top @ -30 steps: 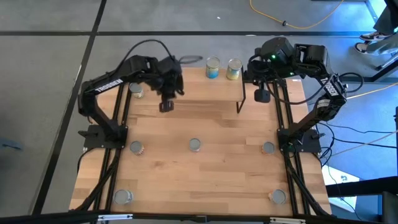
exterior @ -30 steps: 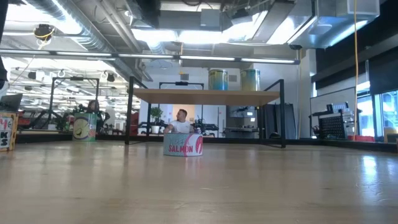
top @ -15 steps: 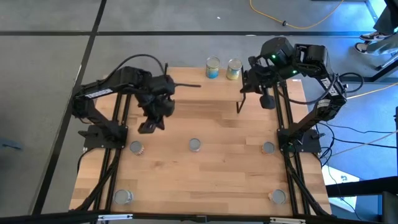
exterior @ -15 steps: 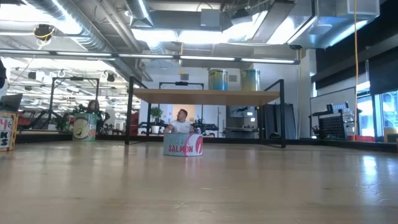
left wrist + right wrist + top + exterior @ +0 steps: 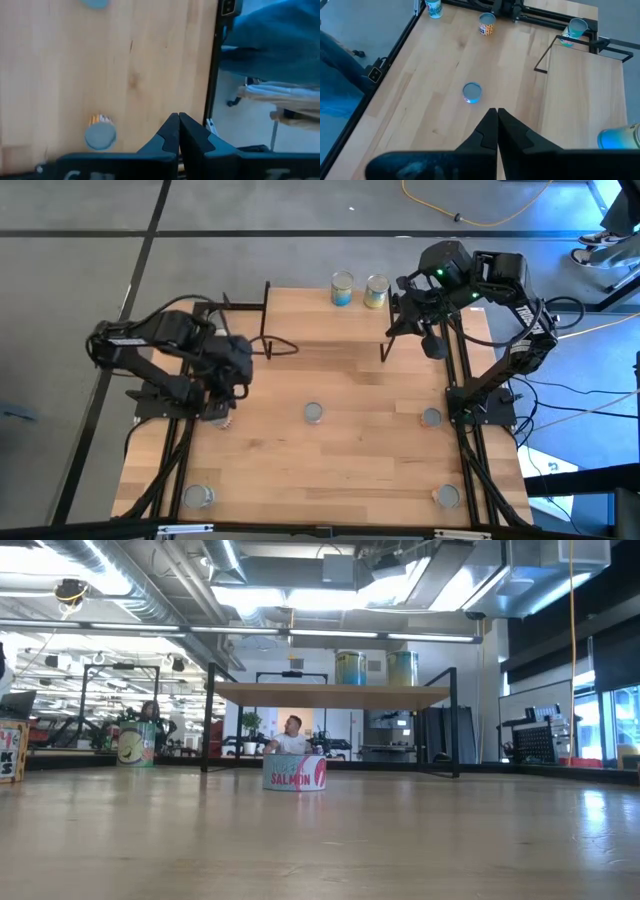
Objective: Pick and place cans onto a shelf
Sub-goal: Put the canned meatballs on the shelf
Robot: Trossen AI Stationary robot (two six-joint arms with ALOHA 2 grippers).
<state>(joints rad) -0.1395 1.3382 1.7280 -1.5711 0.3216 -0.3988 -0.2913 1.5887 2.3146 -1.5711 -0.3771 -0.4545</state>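
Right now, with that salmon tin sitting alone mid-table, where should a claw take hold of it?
The salmon tin stands upright, low and round, flat lid facing up. Coming straight down from above, with fingers closing across its curved side wall, looks best. The table around it is bare, so either claw could probably descend unobstructed.

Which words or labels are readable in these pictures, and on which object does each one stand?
"SALMON": on the flat can under the shelf, low view; the line above it is blurred.
"KS": on the box at the left edge, cut off.
Labels on the two cans on the shelf and the other cans: unreadable.
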